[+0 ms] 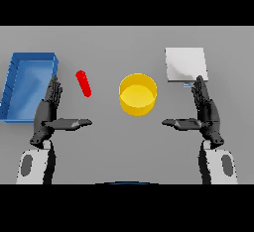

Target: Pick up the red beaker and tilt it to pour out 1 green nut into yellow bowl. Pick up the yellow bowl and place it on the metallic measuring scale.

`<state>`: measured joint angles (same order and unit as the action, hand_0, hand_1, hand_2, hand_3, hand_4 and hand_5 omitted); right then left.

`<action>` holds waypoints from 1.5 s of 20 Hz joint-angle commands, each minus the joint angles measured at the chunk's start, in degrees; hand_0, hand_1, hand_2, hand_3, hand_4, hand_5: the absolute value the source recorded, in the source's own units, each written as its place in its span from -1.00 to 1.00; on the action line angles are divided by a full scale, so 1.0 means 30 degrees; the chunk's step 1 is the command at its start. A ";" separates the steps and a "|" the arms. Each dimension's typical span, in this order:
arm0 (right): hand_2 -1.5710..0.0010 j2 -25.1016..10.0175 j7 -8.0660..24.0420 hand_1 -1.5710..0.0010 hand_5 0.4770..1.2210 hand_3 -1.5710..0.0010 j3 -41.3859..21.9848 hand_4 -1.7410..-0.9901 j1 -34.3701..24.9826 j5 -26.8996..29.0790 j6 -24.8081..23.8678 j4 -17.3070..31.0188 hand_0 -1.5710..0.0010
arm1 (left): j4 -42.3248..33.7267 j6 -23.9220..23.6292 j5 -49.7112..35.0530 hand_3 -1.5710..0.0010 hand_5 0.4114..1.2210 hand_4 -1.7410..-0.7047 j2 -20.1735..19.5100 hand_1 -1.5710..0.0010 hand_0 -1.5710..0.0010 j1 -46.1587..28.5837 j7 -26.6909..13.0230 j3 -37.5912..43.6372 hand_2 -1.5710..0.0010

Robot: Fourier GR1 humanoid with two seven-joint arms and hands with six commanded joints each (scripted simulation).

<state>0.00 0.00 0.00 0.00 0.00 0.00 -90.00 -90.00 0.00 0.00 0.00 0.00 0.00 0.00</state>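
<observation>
The red beaker looks like a slim red cylinder on the grey table, left of centre. A yellow bowl stands in the middle. The metallic measuring scale is a pale square plate at the back right. My left hand hovers low at the left, fingers straight and thumb stretched inward, below and left of the beaker. My right hand mirrors it at the right, fingertips just under the scale's front edge. Neither hand touches anything. No green nut is visible.
A blue open tray lies at the far left, beside my left hand. Bare grey table spreads between both hands and in front of the bowl.
</observation>
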 commanded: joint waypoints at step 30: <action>1.00 -0.1625 -0.1891 1.00 -0.43 1.00 -0.1527 0.07 0.1923 -0.2937 0.0014 -0.2559 1.00 | 0.6168 -0.0052 0.2780 1.00 -0.25 -0.23 -0.0594 1.00 1.00 0.4737 -0.0150 -0.0474 1.00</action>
<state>-4.88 -5.65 -4.57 5.77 -8.81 0.04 -97.68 -71.50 -0.15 8.35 -1.77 14.23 -0.72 -1.43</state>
